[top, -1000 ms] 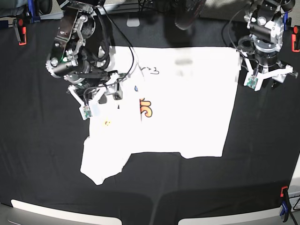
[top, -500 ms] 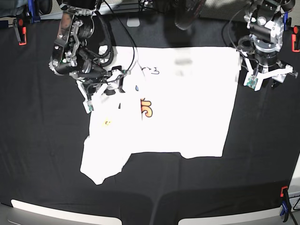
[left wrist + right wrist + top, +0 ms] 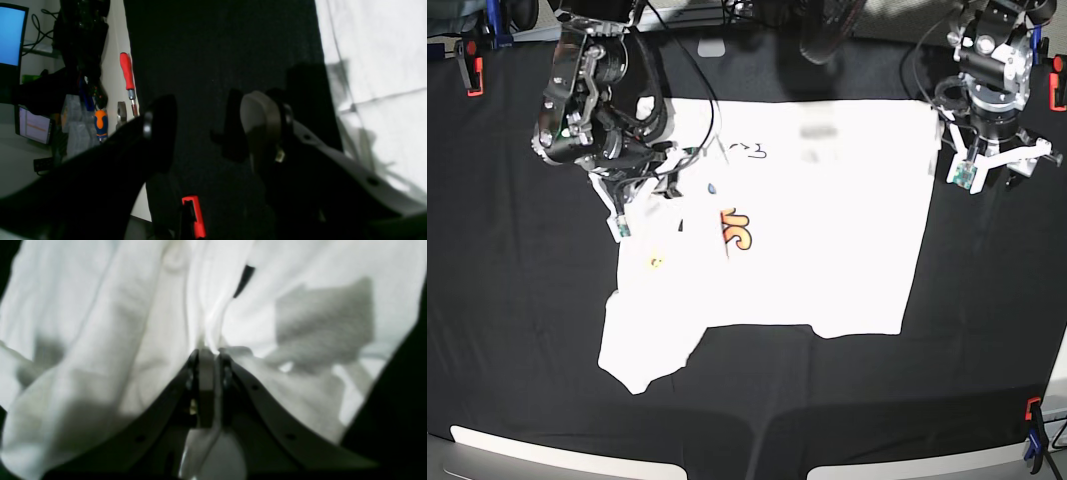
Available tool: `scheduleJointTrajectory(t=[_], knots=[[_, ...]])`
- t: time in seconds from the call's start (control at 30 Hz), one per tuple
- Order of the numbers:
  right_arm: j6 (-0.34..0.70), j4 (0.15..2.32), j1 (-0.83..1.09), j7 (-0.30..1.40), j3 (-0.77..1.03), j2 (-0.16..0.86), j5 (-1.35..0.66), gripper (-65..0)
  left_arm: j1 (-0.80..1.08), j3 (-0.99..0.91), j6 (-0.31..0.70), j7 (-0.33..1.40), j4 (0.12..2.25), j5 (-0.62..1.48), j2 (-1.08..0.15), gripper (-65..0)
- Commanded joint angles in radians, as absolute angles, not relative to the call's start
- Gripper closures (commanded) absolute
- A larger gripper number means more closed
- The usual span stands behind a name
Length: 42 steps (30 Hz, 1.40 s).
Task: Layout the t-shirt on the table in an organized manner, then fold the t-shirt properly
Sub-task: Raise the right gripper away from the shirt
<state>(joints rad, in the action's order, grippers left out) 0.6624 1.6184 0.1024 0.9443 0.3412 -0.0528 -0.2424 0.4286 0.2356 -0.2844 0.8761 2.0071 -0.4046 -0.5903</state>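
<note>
The right claw is now pinching a fold of the t-shirt on its left part, having just snapped closed; the left claw is idling spread beside the shirt's right edge, so a pull to spread the shirt looks imminent.

The t-shirt is white with an orange-and-yellow letter, a small blue mark and a grey patch. The surface is matte black, with red clips at its edges.

T-shirt blurred, cut off by edges.
</note>
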Motion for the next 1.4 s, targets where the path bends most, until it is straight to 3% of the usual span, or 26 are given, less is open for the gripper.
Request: scheduleJointTrajectory(t=[0.0, 0.2, 0.63, 1.07, 1.23, 1.37], knots=[[0.674, 1.655, 0.089, 0.94, 0.348, -0.049, -0.23, 0.0, 0.424, 0.229, -0.307, 0.866, 2.025, -0.425, -0.601, -31.8], [0.673, 1.784, 0.089, 0.956, 0.468, -0.03, -0.213, 0.0, 0.424, 0.229, -0.307, 0.866, 2.025, -0.425, -0.601, -31.8], [0.673, 1.809, 0.103, 0.971, 0.738, 0.205, -0.266, 0.0, 0.424, 0.229, -0.307, 0.866, 2.025, -0.418, -0.601, -31.8], [0.672, 1.808, 0.102, 0.947, 0.796, 0.321, -0.178, 0.0, 0.424, 0.229, -0.307, 0.863, 2.025, -0.358, -0.601, -31.8], [0.511, 1.799, 0.103, 0.95, 0.826, 0.308, -0.05, 0.0, 0.424, 0.229, -0.307, 0.863, 2.025, -0.358, -0.601, -31.8], [0.496, 1.799, 0.103, 0.942, 0.889, 0.29, -0.018, 0.0, 0.424, 0.229, -0.307, 0.863, 2.025, -0.358, -0.601, -31.8]])
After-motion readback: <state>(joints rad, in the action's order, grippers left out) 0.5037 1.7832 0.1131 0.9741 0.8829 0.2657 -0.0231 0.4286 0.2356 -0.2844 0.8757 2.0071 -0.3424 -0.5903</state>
